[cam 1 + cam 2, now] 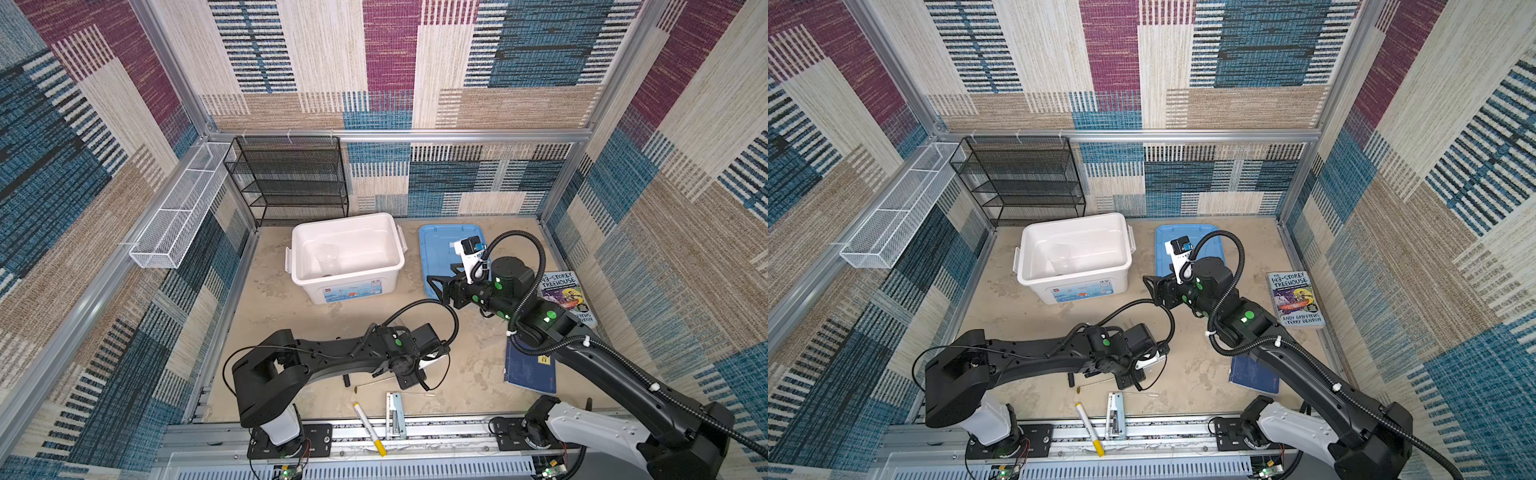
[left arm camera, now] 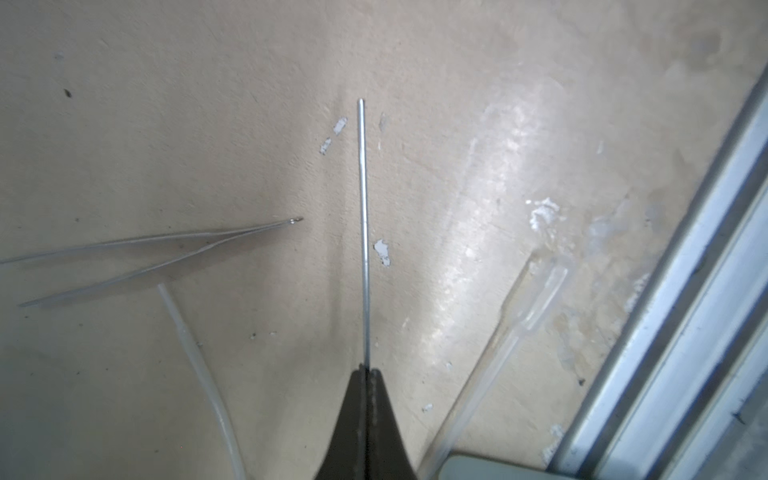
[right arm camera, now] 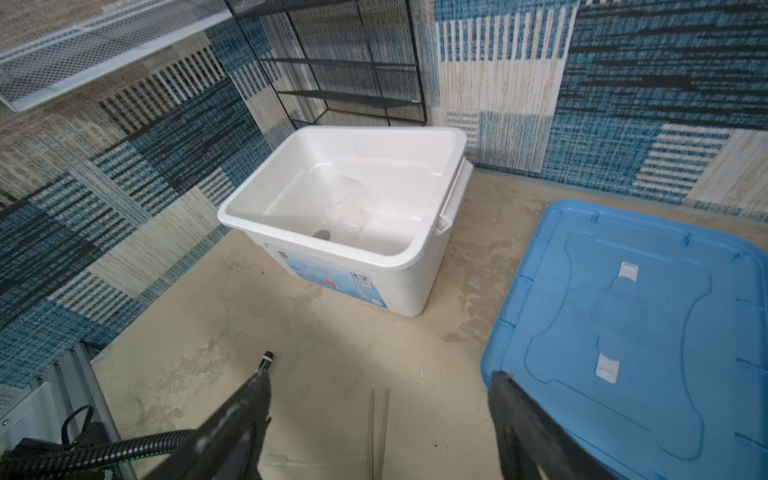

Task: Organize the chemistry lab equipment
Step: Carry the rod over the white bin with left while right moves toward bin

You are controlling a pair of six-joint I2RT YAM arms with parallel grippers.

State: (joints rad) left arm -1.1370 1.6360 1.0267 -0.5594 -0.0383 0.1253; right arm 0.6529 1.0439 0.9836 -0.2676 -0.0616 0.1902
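Observation:
In the left wrist view my left gripper [image 2: 366,369] is shut on a thin rod [image 2: 363,232] that sticks straight out from the fingertips, low over the tan table. Metal tweezers [image 2: 166,249] lie to one side of it and a clear pipette [image 2: 519,328] to the other. In both top views this gripper [image 1: 417,380] [image 1: 1133,380] is near the front rail. My right gripper [image 3: 380,384] [image 1: 434,286] stands open and empty above the table, between the white bin and the blue lid. A clear beaker [image 3: 345,203] [image 1: 328,257] lies in the bin. The tweezers [image 3: 380,428] show below the right gripper.
The white bin [image 1: 347,224] sits at the back, the blue lid [image 3: 623,332] [image 1: 436,245] to its right. Two books [image 1: 565,299] [image 1: 532,368] lie at the right. A yellow-tipped marker [image 1: 370,428], a black marker [image 3: 266,360] and a pale stapler are at the front. A black mesh shelf [image 1: 291,178] stands behind.

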